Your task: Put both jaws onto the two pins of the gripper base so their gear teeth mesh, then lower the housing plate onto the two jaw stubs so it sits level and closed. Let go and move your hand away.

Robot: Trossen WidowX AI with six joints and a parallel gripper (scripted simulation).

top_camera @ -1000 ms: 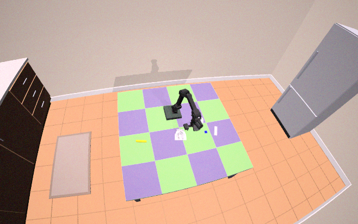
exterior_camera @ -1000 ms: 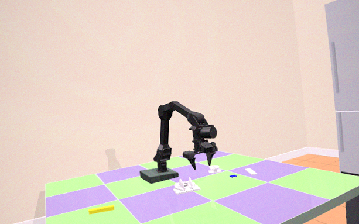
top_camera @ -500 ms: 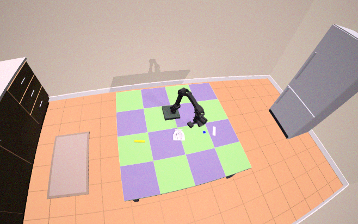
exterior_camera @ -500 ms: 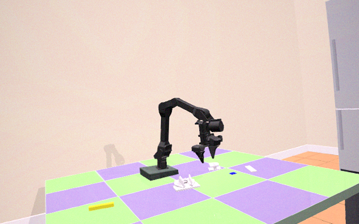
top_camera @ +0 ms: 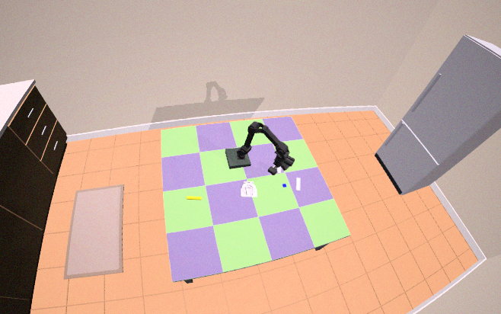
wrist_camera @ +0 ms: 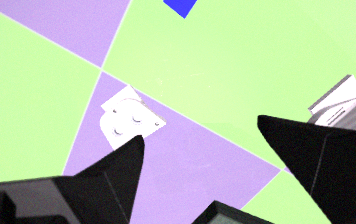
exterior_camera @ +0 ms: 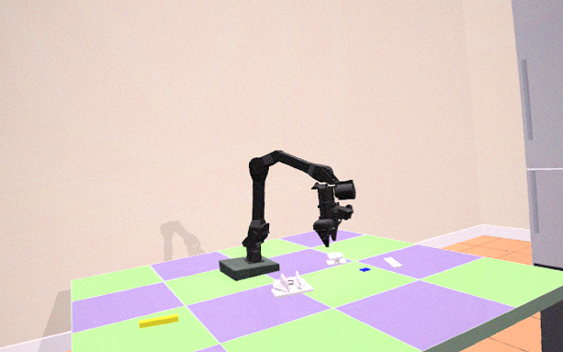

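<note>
The white gripper base [top_camera: 249, 195] [exterior_camera: 292, 292] [wrist_camera: 334, 94] lies on the table, cut off at the right edge of the wrist view. Both white jaws stand on it side by side, the left jaw [exterior_camera: 284, 283] and the right jaw [exterior_camera: 299, 280]; whether their teeth mesh is too small to tell. The white housing plate [top_camera: 279, 171] [exterior_camera: 336, 259] [wrist_camera: 131, 119] lies apart from the base, with round marks and small holes on its upper face. My gripper [exterior_camera: 331, 243] [wrist_camera: 200, 130] is wide open and empty above the table near the plate. In the wrist view the left fingertip slightly overlaps the plate's lower edge.
A small blue square [top_camera: 284, 185] [exterior_camera: 365, 269] [wrist_camera: 182, 6] and a white bar [top_camera: 298, 184] [exterior_camera: 393, 262] lie beyond the housing plate. A yellow bar [top_camera: 194, 198] [exterior_camera: 158, 321] lies on the other side of the base. The arm's dark foot [top_camera: 238, 161] [exterior_camera: 249, 268] stands behind the base.
</note>
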